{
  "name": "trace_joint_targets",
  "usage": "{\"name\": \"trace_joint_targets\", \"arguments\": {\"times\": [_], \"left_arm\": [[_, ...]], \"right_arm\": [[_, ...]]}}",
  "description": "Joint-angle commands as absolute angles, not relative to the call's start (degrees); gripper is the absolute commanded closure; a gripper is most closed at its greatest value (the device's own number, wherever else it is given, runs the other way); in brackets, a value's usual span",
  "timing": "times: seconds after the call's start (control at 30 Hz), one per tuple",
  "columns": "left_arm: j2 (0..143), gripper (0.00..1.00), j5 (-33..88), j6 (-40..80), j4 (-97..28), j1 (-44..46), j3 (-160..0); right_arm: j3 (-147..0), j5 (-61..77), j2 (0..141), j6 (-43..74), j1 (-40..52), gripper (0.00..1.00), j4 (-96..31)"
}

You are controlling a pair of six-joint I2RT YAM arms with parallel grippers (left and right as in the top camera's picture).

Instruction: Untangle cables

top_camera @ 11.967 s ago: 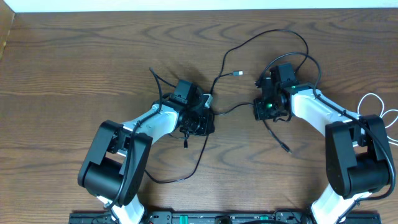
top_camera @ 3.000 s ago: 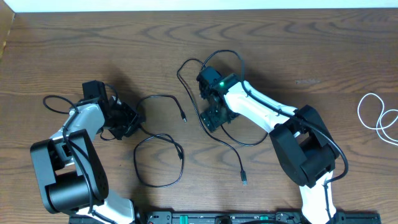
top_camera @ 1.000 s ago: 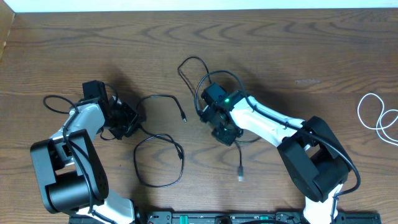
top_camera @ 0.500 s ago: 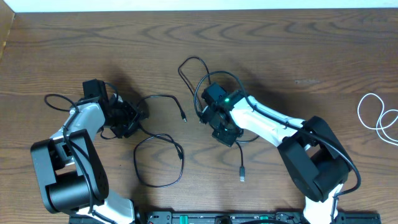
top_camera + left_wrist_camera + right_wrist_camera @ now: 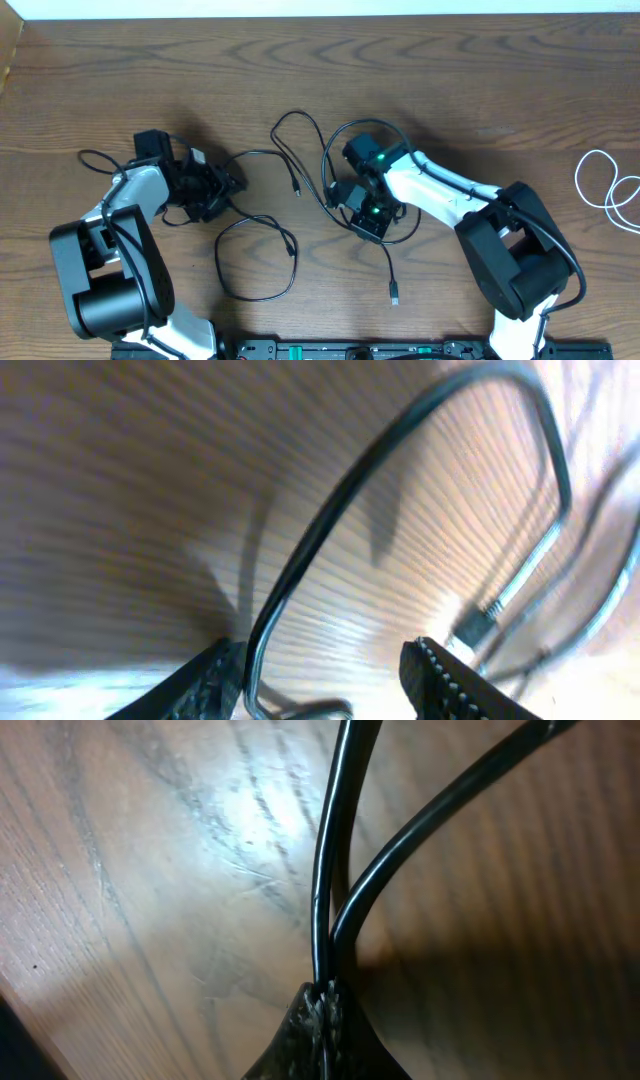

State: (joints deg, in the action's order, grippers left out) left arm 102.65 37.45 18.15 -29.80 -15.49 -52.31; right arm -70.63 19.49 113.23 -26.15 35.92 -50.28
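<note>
The long black cable (image 5: 292,258) sprawls across the table's middle, one plug end (image 5: 395,296) lying near the front. My left gripper (image 5: 222,185) is open, and in its wrist view the jaws (image 5: 330,682) stand apart with a loop of the black cable (image 5: 400,440) running beside the left finger (image 5: 215,680); a plug (image 5: 480,622) lies just beyond. My right gripper (image 5: 368,220) is shut on the black cable, two strands (image 5: 335,850) rising from its closed tips (image 5: 325,1010). The white cable (image 5: 598,153) lies coiled at the far right edge.
The wooden table (image 5: 480,80) ends at a pale strip along the back. A dark rail (image 5: 330,350) runs along the front between the arm bases. The arms' own thicker black wires (image 5: 95,160) curl beside the left arm.
My left gripper's jaws have opened. My right gripper has shifted left and toward the front with the black cable, dragging its upper loop leftward.
</note>
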Motion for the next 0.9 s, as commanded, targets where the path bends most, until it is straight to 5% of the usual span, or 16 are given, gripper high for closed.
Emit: {"name": "trace_joint_targets", "arguments": {"times": [0.0, 0.27, 0.4, 0.57, 0.73, 0.87], "left_arm": [[108.49, 0.43, 39.70, 10.70, -30.76, -15.03, -47.79], [99.20, 0.43, 42.04, 12.80, -32.12, -15.03, -48.77], [85.86, 0.27, 41.41, 17.15, -32.21, -15.03, -48.77], [73.17, 0.27, 36.03, 20.69, -34.92, -14.37, -48.77], [70.17, 0.27, 30.44, 20.69, -37.95, -10.33, -48.75], [71.59, 0.28, 30.20, 20.73, -38.98, -5.52, -48.71]], "right_arm": [[-69.95, 23.07, 113.91, -27.29, 33.63, 0.99, -50.37], [-69.95, 31.81, 113.91, -27.31, 29.17, 0.99, -50.52], [-69.95, 37.17, 113.91, -27.31, 27.31, 0.99, -51.00], [-69.95, 38.11, 113.91, -27.27, 26.00, 0.99, -51.44], [-69.95, 38.09, 113.91, -26.59, 25.10, 0.79, -51.42], [-69.95, 35.40, 113.91, -22.17, 23.77, 0.72, -50.41]]}}
